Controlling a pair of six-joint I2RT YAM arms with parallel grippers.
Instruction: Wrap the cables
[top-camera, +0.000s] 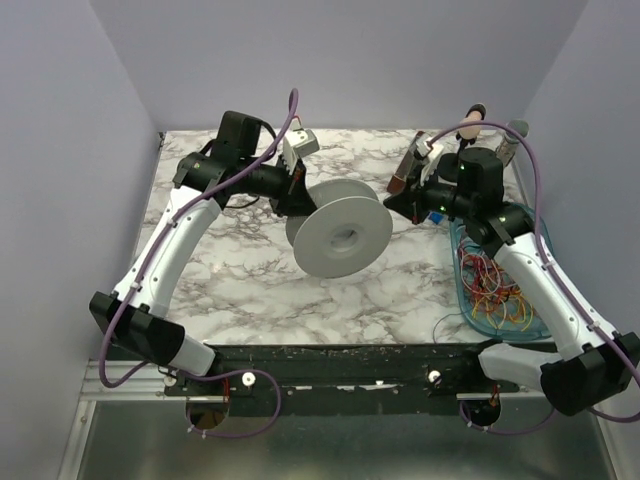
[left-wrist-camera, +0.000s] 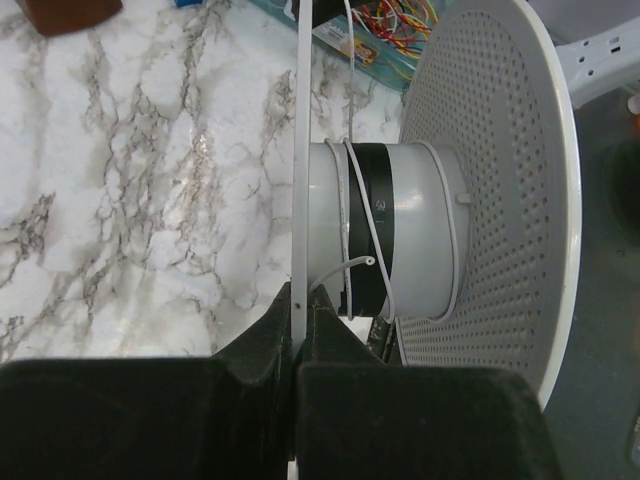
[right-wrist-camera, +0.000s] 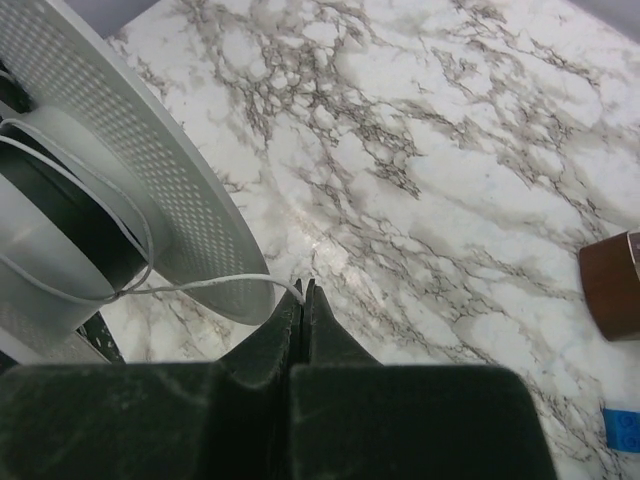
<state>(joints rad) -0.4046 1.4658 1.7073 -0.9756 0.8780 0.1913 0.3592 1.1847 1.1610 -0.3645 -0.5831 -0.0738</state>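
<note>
Top external view has the two arms reaching in toward each other over the marble bench (top-camera: 250, 290), with a pale spool (top-camera: 340, 238) held between their hands, apparently lifted off the surface. The left hand (top-camera: 292, 192) is clamped shut on the thin edge of one spool flange. Its own camera shows the fingers (left-wrist-camera: 262, 350) pinched either side of that disc, with the hub and its black band just ahead of them. The right hand (top-camera: 402, 207) is shut too, nipping a thin white wire (right-wrist-camera: 200, 283) right at its fingertips. From there the wire runs off to the hand's left and onto the hub, where a few loose turns already lie. The coloured cables (top-camera: 495, 290) sit in a tangle in the blue tray (top-camera: 460, 262), behind the right hand and alongside that arm's forearm, and neither hand has hold of them. I'd judge the step in hand to be winding the white wire onto the spool, with the task at an early stage given the pile waiting in the tray. The next move, I reckon, calls for the right hand to carry the wire round the hub under gentle tension while the left holds the spool steady so the loose turns don't slip. Both forearms bend inward, with the fingers pointing toward one another across the spool.
</note>
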